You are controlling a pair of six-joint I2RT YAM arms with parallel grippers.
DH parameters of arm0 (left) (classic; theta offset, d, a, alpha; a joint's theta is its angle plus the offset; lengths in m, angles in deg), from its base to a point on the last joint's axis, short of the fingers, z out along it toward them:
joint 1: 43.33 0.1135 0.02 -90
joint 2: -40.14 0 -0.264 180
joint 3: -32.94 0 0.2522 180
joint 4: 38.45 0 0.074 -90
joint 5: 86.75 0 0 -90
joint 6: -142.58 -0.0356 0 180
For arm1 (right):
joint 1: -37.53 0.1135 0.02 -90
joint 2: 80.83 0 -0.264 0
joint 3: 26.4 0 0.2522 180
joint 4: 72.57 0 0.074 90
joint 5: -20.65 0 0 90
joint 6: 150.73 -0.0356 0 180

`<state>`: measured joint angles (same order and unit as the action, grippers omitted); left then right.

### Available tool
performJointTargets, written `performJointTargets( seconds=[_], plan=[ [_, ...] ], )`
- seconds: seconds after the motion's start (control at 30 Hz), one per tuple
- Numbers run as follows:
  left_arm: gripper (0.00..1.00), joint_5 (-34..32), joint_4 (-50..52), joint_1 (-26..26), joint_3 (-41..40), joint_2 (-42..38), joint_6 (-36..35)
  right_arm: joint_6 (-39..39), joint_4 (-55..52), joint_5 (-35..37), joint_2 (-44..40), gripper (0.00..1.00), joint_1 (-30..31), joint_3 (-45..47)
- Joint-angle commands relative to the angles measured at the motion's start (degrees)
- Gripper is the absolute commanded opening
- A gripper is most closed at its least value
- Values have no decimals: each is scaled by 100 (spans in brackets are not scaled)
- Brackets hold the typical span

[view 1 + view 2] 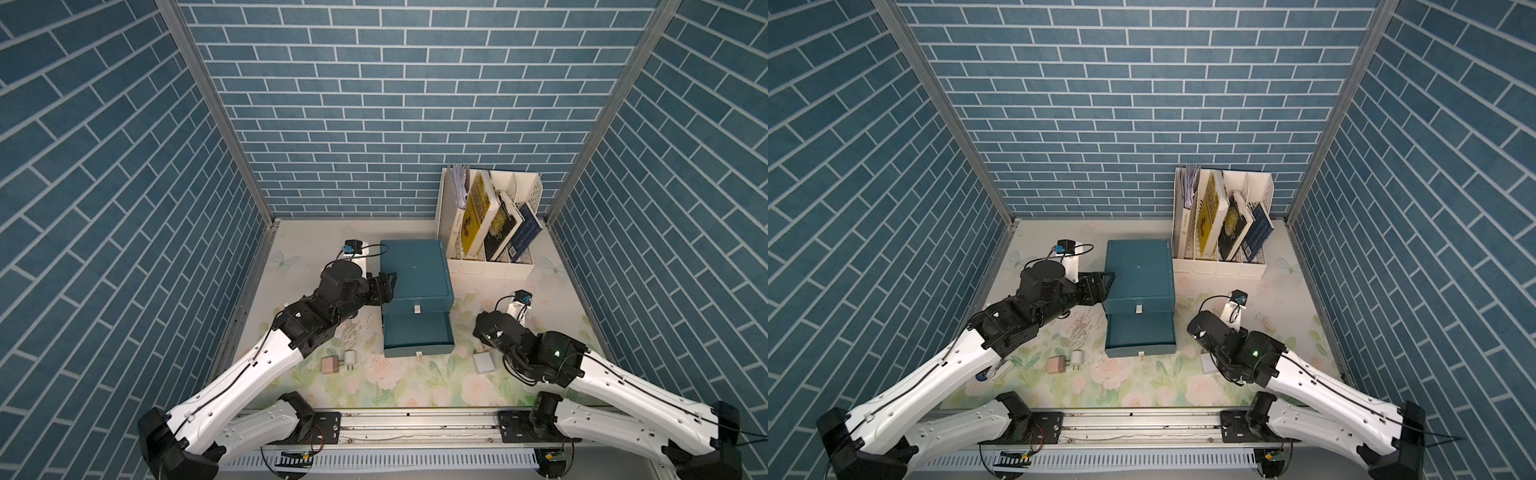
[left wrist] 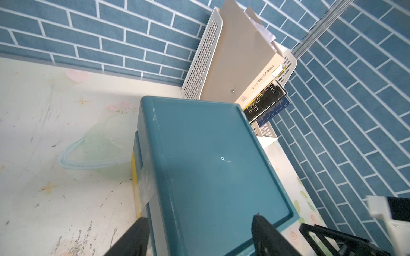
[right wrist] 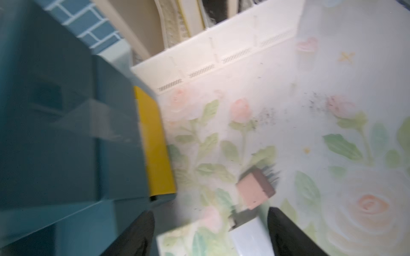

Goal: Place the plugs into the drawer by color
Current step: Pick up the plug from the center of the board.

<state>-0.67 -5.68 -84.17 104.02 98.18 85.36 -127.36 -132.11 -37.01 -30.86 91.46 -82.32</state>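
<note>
The drawer [image 1: 415, 270] [image 1: 1138, 270] is a dark teal chest at mid table, with its bottom drawer [image 1: 417, 332] pulled out and nothing showing inside. My left gripper [image 1: 387, 284] [image 2: 199, 235] is open and straddles the chest's upper left edge, one finger beside the chest and one over the top. A pink plug [image 1: 330, 365] and a white plug [image 1: 350, 358] lie front left. In the blurred right wrist view, my right gripper [image 3: 210, 232] is open low over the mat, a white plug [image 3: 250, 235] lies between its fingers and a pink plug [image 3: 255, 188] just beyond.
A white slatted book rack [image 1: 490, 224] with several books stands at the back right, close to the chest. A yellow pad [image 3: 155, 144] sticks out under the chest's side. Brick-patterned walls close in three sides. The floral mat [image 1: 415, 386] covers the table.
</note>
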Motion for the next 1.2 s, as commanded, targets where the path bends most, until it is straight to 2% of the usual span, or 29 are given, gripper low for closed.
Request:
performJointTargets(
  seconds=[0.0, 0.1, 0.27, 0.4, 0.57, 0.67, 0.8, 0.93, 1.17],
  plan=[
    [78, -68, 275, 15, 37, -25, 42, 1052, 194, -995, 140, 83, -678, 494],
    [78, -65, 314, 15, -121, -110, 64, 1533, 839, -1650, 315, 83, -1350, 880],
    [78, -115, 329, 14, -395, -311, 122, 1905, 1303, -1794, 635, 85, -1835, 1103],
    [78, -64, 253, 15, -528, -312, 126, 2264, 1660, -1998, 1075, 82, -2107, 1137],
    [78, -68, 262, 15, -570, -350, 138, 2252, 1827, -2213, 1245, 74, -2139, 1155],
    [79, -109, 324, 15, -582, -356, 117, 2118, 1557, -2139, 931, 76, -1908, 1153],
    [79, -54, 228, 15, -673, -381, 135, 1695, 1087, -1920, 490, 83, -1183, 1211],
    [79, 78, 50, 14, -696, -247, 229, 1238, 1071, -1939, 337, 84, -607, 1600],
    [79, 144, -63, 14, -678, -127, 262, 1112, 1524, -2267, 259, 87, -294, 1968]
  ],
)
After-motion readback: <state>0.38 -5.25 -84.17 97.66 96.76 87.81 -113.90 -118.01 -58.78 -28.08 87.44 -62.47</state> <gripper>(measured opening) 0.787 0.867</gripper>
